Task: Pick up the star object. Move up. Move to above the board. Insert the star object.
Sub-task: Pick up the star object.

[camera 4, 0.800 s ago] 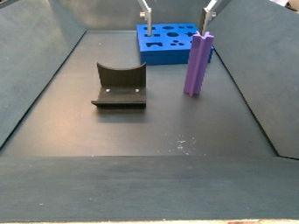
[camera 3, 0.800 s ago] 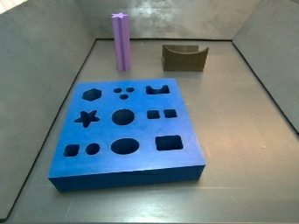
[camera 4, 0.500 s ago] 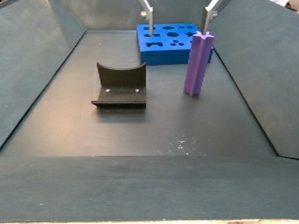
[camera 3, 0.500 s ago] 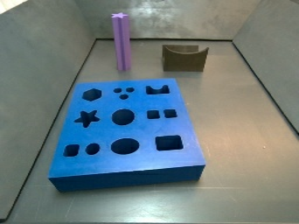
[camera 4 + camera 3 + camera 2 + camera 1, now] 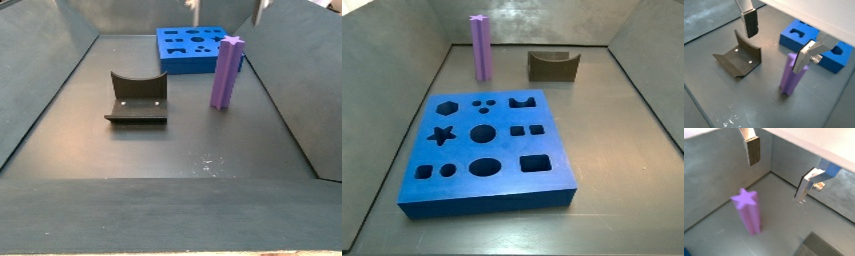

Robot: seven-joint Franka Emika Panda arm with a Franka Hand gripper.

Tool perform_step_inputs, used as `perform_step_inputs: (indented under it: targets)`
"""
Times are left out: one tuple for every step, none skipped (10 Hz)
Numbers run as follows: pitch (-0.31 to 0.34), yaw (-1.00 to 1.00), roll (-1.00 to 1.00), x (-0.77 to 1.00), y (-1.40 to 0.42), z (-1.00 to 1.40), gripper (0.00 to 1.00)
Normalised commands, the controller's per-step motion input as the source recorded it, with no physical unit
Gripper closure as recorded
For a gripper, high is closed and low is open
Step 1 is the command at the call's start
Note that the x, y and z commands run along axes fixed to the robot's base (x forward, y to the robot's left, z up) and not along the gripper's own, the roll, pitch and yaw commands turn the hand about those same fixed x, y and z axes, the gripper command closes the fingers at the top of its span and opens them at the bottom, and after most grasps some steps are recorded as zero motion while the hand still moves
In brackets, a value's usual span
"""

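Note:
The star object [image 5: 480,47] is a tall purple post standing upright near the back wall, away from the board [image 5: 486,150], a thick blue block with shaped holes. In both wrist views the post [image 5: 749,208] [image 5: 791,76] stands below the gripper [image 5: 781,170] [image 5: 777,42], nearer one finger [image 5: 805,56] than the other. The gripper is open and holds nothing. In a side view only its fingertips show at the upper edge, with the gripper [image 5: 226,10] high above the post [image 5: 227,72]. The gripper is out of view in the side view that looks over the board.
The dark fixture [image 5: 136,98] [image 5: 553,66] stands on the floor beside the post, a short gap away. Grey walls close the floor on three sides, and the post stands near one of them [image 5: 287,70]. The board [image 5: 197,48] lies beyond the post.
In a side view the fingertips have shifted sideways from over the board to above the post's top. The post, the board and the fixture have not moved.

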Motion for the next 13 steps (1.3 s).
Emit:
perform_step_inputs:
  targets:
    - [-0.067, 0.0, 0.09, -0.29, -0.33, 0.0, 0.0]
    - [-0.01, 0.0, 0.0, 0.0, -0.03, -0.04, 0.0]
    - [-0.14, 0.0, 0.0, -0.09, -0.26, -1.0, 0.0]
    - [-0.06, 0.0, 0.0, -0.03, -0.26, -1.0, 0.0]
    - [-0.059, 0.0, 0.0, -0.04, -0.25, -1.0, 0.0]
    - [-0.156, 0.01, 0.0, -0.03, -0.14, -0.95, 0.0]
    - [0.0, 0.0, 0.0, 0.0, 0.0, -0.02, 0.0]
    - [-0.153, 0.0, 0.0, 0.0, -0.17, -0.96, 0.0]
    - [-0.091, 0.0, 0.0, 0.0, -0.16, -1.0, 0.0]
    - [-0.081, 0.0, 0.0, 0.0, -0.14, -1.0, 0.0]
    - [-0.084, 0.0, 0.0, 0.0, -0.09, -1.0, 0.0]
    - [-0.139, 0.0, 0.0, -0.11, 0.04, -1.0, 0.0]
    - [-0.123, 0.0, -0.1, -0.05, 0.36, -0.72, 0.0]
